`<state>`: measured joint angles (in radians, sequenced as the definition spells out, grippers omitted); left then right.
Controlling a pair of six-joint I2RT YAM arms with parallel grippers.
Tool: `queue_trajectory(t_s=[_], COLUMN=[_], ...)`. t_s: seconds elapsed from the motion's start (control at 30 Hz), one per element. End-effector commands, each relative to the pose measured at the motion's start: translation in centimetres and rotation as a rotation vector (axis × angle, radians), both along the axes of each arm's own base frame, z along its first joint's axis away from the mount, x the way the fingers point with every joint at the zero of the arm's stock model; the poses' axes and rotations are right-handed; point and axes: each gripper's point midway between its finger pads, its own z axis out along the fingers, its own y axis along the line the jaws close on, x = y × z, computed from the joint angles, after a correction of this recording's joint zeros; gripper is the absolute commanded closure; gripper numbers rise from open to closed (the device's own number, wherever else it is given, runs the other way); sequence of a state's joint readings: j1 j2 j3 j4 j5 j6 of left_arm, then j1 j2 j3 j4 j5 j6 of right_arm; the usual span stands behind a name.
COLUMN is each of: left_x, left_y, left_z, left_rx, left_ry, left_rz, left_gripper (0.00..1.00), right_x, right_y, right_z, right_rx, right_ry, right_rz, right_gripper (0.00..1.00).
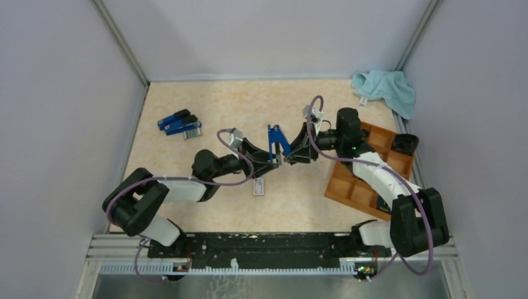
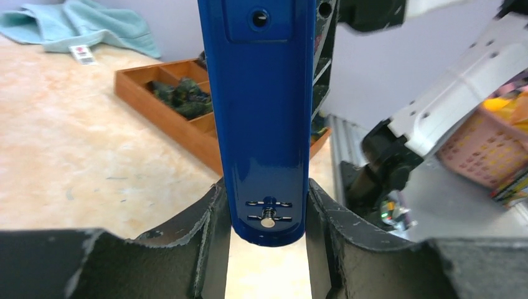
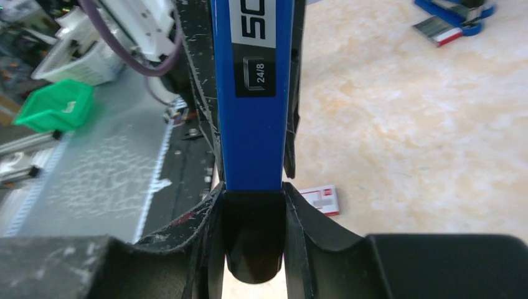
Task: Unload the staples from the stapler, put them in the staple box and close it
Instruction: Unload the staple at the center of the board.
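Top external: stapler (image 1: 272,140) stands opened, long axis upright. Left gripper (image 1: 269,164) and right gripper (image 1: 292,154) clamp it; box (image 1: 258,186) lies near.

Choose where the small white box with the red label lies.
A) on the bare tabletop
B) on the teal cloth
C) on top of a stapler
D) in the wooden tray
A: the white box lies flat on the tabletop, apart from the held blue stapler, the tray and the cloth.

Glossy blue stapler (image 1: 274,142), teal cloth (image 1: 386,87), brown tray (image 1: 353,187), beige marbled table (image 1: 249,106), white red-labelled box (image 1: 258,186).
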<state>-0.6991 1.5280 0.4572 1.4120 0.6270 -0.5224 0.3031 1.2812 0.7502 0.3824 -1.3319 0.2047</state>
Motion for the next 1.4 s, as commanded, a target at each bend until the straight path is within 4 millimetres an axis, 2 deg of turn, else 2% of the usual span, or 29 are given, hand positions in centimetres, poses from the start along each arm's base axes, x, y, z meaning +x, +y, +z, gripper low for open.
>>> queue_trajectory(t_s=[0.0, 0.3, 0.47, 0.8, 0.93, 1.07, 1.27, 1.37], left_x=[2.5, 6.3, 7.0, 7.6, 8.1, 8.3, 8.4, 7.4], left_y=[1.4, 4.0, 4.6, 5.1, 5.5, 5.9, 5.5, 4.2], left_z=[-0.6, -5.7, -7.4, -10.0, -9.9, -9.6, -9.4, -7.7], left_rx=[0.136, 0.446, 0.516, 0.632, 0.669, 0.709, 0.687, 0.582], left_ry=[-0.141, -0.235, -0.253, -0.208, -0.206, -0.202, -0.175, -0.112], left_rz=[0.063, 0.168, 0.166, 0.143, 0.157, 0.164, 0.154, 0.111], left_gripper=[1.0, 1.0, 1.0, 1.0, 1.0, 1.0, 1.0, 1.0], right_x=[0.7, 4.0, 6.2, 8.3, 9.2, 9.7, 9.3, 8.6], right_y=[-1.2, -3.8, -5.8, -7.3, -8.1, -8.6, -7.7, -6.6], right_z=[-0.8, -5.8, -6.7, -8.9, -8.6, -7.2, -6.3, -4.5], right_rx=[-0.104, -0.325, -0.375, -0.494, -0.524, -0.497, -0.424, -0.332], right_ry=[-0.188, -0.339, -0.375, -0.449, -0.479, -0.477, -0.409, -0.354], right_rz=[-0.013, -0.038, -0.082, -0.139, -0.174, -0.193, -0.198, -0.196], right_gripper=[1.0, 1.0, 1.0, 1.0, 1.0, 1.0, 1.0, 1.0])
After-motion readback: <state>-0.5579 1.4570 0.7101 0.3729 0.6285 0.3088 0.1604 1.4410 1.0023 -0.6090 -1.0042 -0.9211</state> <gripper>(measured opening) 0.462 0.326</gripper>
